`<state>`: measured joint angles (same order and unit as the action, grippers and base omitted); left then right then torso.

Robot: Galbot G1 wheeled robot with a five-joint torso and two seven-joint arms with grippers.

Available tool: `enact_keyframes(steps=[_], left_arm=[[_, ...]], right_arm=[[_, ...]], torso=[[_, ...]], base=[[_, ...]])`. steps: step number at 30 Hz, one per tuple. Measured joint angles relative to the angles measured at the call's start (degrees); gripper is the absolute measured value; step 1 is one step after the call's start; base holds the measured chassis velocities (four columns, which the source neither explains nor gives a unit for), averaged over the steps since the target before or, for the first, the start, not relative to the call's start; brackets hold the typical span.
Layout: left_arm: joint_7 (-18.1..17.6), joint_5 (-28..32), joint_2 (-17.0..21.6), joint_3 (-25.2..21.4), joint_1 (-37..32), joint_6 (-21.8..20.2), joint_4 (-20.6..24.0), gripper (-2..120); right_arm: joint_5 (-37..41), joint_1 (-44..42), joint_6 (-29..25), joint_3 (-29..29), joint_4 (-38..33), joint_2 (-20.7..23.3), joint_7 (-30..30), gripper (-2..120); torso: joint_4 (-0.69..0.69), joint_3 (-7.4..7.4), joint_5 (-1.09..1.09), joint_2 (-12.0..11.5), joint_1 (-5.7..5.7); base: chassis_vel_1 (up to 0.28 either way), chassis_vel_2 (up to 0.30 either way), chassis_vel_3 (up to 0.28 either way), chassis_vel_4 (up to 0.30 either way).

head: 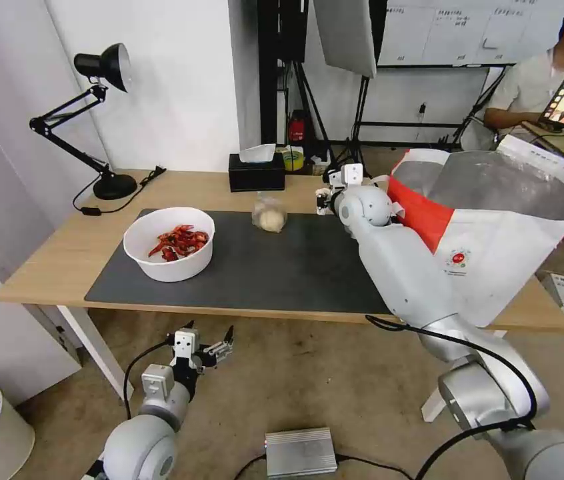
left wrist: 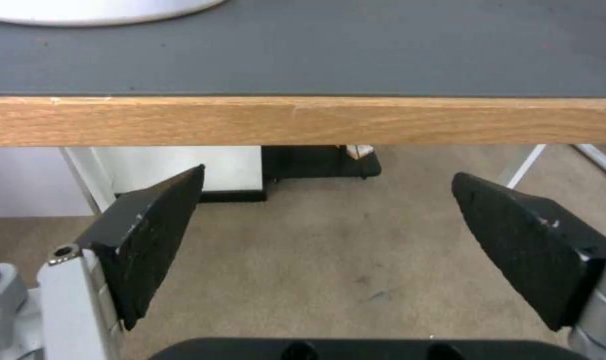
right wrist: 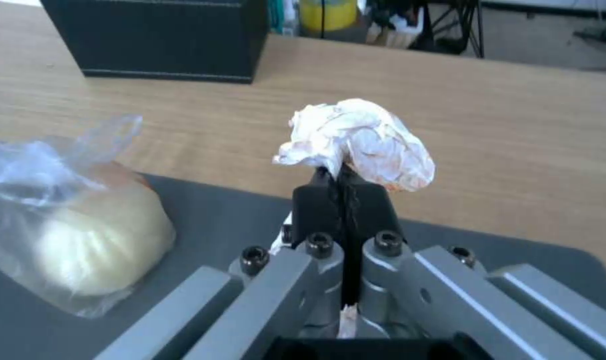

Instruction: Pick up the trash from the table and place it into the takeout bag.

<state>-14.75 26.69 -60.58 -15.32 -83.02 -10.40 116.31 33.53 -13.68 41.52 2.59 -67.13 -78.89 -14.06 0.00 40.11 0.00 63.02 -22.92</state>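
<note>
One crumpled tissue is pinched in the right gripper above the surface; next it wants carrying into the takeout bag. Left gripper hangs wide, low.

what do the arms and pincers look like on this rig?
Both arms are glossy silver-grey rounded shells with ball-like joints, and black cables loop outside them. The left pincer has a white-and-grey metal body and wedge-shaped black pads. The right pincer has black fingers on grey machined brackets fixed with black hex bolts.
</note>
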Motion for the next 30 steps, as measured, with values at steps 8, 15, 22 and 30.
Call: enact_keyframes(steps=[8,15,22,30], left_arm=[[0.0,0.0,-0.2,0.0,0.0,0.0,0.0,100],[0.0,-0.1,-0.5,-0.4,-0.2,0.0,0.1,100],[-0.1,-0.1,-0.6,-0.6,-0.4,0.0,0.2,100],[-0.1,-0.3,-0.9,-0.5,-0.6,0.0,0.2,100]], right_arm=[[-0.4,-3.3,-0.1,-0.2,-7.8,1.6,-2.0,0],[0.4,-7.5,-0.1,-1.2,-18.7,4.3,-5.4,0],[0.7,-11.5,-0.1,-1.8,-27.7,7.0,-7.0,0],[-0.6,-16.1,-0.1,-2.0,-36.2,9.7,-7.5,0]], torso=[[0.00,0.00,-0.01,0.0,0.01],[0.00,0.00,0.00,0.0,0.01],[0.00,-0.01,-0.01,0.0,0.01],[0.00,0.00,0.00,0.0,0.01]], base=[[0.000,0.000,0.000,0.000],[0.000,0.000,0.000,0.000],[0.000,0.000,0.000,0.000],[0.000,0.000,0.000,0.000]])
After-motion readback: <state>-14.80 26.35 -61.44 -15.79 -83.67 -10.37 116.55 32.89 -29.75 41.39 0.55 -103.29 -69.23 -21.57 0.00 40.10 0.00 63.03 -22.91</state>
